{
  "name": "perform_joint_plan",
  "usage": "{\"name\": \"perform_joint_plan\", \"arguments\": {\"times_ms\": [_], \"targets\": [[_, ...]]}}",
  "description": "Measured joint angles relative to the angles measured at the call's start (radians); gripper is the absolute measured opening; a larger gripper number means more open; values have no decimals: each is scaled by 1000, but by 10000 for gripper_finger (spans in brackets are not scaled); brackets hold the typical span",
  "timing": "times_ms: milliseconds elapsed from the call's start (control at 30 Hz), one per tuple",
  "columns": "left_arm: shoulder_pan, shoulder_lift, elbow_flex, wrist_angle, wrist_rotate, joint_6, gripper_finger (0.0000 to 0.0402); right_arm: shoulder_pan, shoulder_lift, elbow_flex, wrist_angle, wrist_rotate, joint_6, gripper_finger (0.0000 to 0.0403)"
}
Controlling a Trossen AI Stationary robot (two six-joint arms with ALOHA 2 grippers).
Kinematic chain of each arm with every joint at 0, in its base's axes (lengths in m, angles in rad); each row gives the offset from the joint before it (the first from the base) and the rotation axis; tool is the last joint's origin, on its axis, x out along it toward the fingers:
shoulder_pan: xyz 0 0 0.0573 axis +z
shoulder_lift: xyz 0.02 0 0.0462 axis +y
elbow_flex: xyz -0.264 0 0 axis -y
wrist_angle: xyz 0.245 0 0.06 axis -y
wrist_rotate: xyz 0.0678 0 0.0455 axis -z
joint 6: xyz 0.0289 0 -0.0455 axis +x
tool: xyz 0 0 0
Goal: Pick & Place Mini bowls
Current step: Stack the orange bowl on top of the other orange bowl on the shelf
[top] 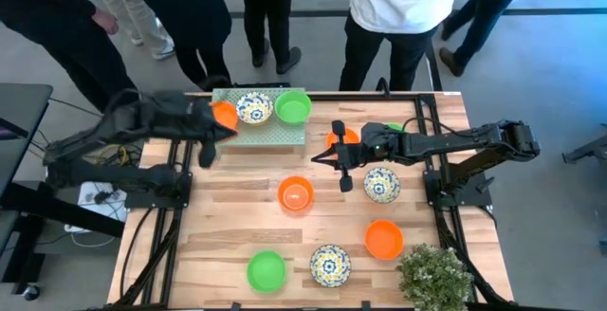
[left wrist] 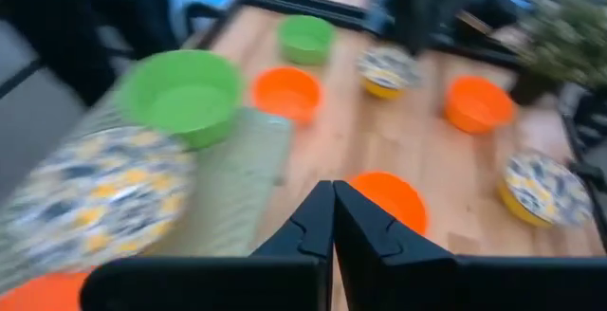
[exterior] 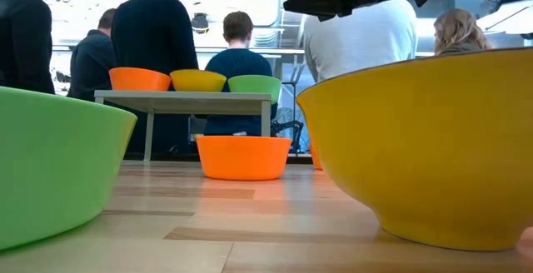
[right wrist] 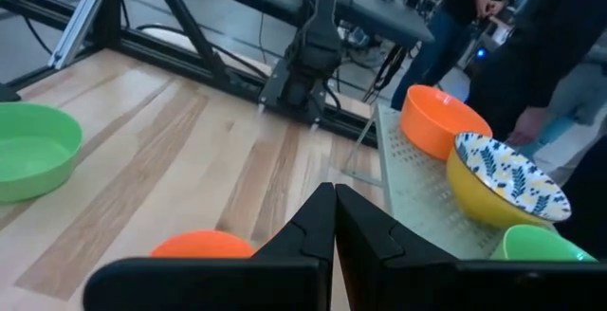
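Observation:
A raised grey-green tray [top: 285, 133] at the table's far edge carries three mini bowls: an orange one [top: 225, 114], a floral one [top: 253, 108] and a green one [top: 292, 107]. More bowls rest on their bases on the wood: orange [top: 296, 194], orange [top: 383, 238], floral [top: 381, 184], floral [top: 330, 264], green [top: 266, 270], and an orange one [top: 343, 137] partly under the right arm. My left gripper [top: 204, 153] [left wrist: 332, 207] is shut, above the tray's left end. My right gripper [top: 322, 157] [right wrist: 334, 207] is shut and hovers right of the tray, pointing left.
A bushy plant [top: 433, 275] stands at the near right corner. Several people stand beyond the table's far edge. A bit of green [top: 394, 126] shows under the right arm. Bare wood [top: 223, 216] lies on the table's left half, nearer than the tray.

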Motion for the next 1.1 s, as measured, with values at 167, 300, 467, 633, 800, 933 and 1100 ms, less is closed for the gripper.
{"name": "perform_joint_plan", "arguments": {"times_ms": [167,300,467,633,800,933,1100], "targets": [[-219,22,-162,161,-144,-14,5,3,0,0,12,0,5,5],[-389,44,-282,272,-210,-33,5,17,12,0,-8,0,94,7],[-559,120,-394,427,-286,-117,5,32,51,-1,4,0,123,28],[-644,205,-427,505,-286,-173,6,51,137,12,84,0,136,72],[-675,248,-430,513,-288,-217,19,87,228,76,54,-3,173,110],[-675,275,-437,516,-288,-213,38,139,302,127,11,-3,176,129],[-676,291,-487,517,-288,-233,66,198,395,187,-30,-4,206,144]]}}
